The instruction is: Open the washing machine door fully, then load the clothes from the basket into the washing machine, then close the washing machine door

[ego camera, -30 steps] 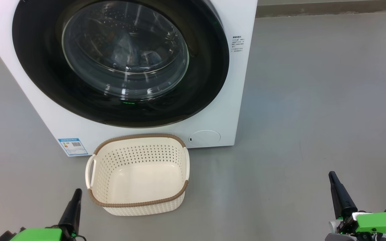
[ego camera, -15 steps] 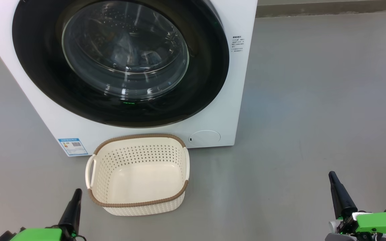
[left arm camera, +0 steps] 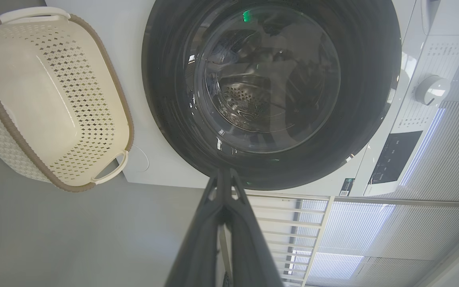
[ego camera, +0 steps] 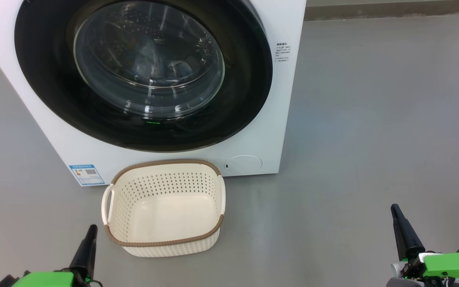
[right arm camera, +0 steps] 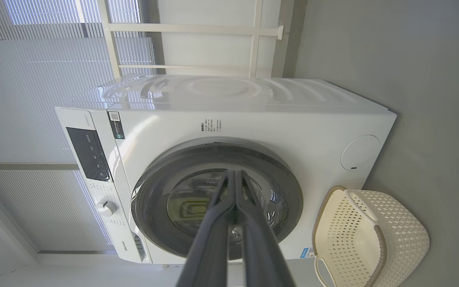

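The left gripper (ego camera: 92, 229) and right gripper (ego camera: 394, 208) are both sitting pinched shut and holding nothing, the left near the basket (ego camera: 165, 162), the right well apart over bare floor (ego camera: 353, 139). Nothing is changing: arms, basket and door are staying exactly as they were a second ago. The basket is standing empty just before the washing machine (ego camera: 289, 119), whose door (ego camera: 245, 79) is lying closed. The bluish clothes (ego camera: 175, 67) seem to be resting behind the glass, so the job is probably finishing.
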Robot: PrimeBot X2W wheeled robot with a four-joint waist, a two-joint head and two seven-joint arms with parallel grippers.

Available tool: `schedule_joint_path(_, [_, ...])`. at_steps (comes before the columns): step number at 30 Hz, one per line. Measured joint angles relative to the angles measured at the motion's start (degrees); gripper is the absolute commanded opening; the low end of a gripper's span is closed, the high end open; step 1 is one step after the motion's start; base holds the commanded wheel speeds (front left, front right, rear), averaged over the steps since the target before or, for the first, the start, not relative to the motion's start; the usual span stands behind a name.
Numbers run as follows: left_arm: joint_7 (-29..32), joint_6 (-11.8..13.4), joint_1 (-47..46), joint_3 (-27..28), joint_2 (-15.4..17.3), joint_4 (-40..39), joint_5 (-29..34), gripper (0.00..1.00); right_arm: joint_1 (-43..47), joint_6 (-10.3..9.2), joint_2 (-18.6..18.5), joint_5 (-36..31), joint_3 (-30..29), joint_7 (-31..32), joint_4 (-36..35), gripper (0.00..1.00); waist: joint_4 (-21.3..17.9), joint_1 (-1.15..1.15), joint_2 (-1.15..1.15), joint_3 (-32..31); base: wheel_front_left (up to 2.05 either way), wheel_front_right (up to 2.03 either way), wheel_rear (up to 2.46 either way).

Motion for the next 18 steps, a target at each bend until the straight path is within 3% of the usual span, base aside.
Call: schedule_joint_path(18, [0.0, 0.0, 0.0, 0.0, 0.0, 0.0, 0.0, 0.0, 0.0, 0.0, 0.0, 0.0, 0.0, 0.0, 0.0, 0.0, 0.0, 0.0, 0.0, 0.0, 0.0, 0.0, 0.0])
